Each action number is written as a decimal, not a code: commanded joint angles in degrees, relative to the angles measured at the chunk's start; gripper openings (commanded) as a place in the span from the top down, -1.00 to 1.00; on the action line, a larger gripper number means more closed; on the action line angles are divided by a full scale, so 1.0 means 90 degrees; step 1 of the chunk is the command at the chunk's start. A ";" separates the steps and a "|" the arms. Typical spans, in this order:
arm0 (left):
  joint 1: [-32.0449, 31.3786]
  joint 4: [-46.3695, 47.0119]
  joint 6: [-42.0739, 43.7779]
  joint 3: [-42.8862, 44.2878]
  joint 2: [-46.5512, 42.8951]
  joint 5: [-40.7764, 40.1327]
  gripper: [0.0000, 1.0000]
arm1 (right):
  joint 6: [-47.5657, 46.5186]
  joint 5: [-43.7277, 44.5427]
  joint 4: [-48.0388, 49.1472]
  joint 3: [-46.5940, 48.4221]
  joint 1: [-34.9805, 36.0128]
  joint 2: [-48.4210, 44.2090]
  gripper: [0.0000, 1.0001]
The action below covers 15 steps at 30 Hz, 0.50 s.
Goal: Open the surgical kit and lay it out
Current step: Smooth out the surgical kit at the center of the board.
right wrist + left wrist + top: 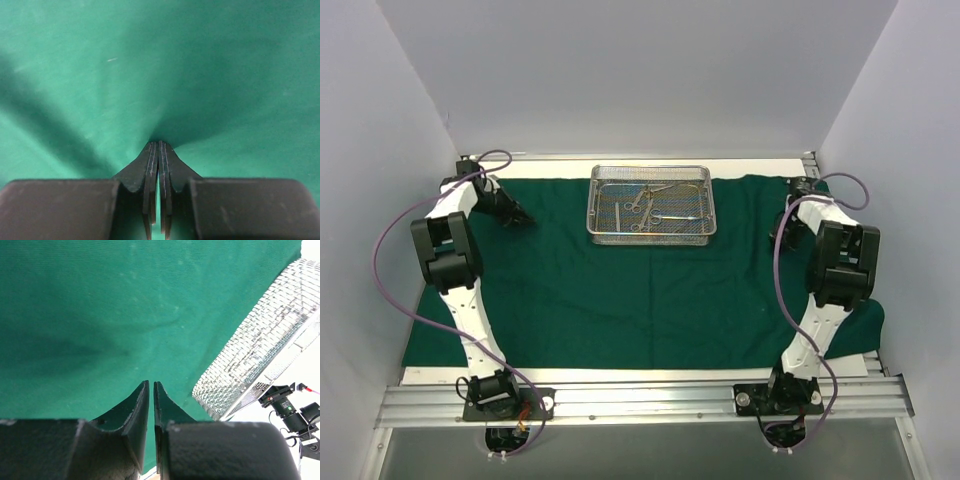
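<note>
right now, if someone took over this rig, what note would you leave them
Left end effector: fingers almost together at the far left of the green cloth; cannot tell whether it pinches the fabric.
Right end effector: shut on the green cloth at its far right, fabric puckering at the tips.
Things: the cloth is spread open on the table; the wire-mesh tray sits at its far middle with the ring-handled instruments inside.
Done: wrap opened.
Left: take the instruments out and lay them on the cloth.
</note>
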 commanded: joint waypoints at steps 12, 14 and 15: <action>-0.0038 0.0245 0.0007 -0.0067 -0.0619 0.0131 0.66 | 0.0845 -0.0889 0.0355 -0.0193 0.0205 0.0457 1.00; -0.0038 0.0294 -0.0003 -0.0165 -0.0688 0.0141 0.66 | 0.0699 -0.0753 0.0365 -0.0672 -0.0031 0.0135 1.00; -0.0038 0.0352 -0.0003 -0.0224 -0.0707 0.0141 0.66 | 0.0630 -0.0685 0.0336 -0.0789 -0.0235 0.0047 1.00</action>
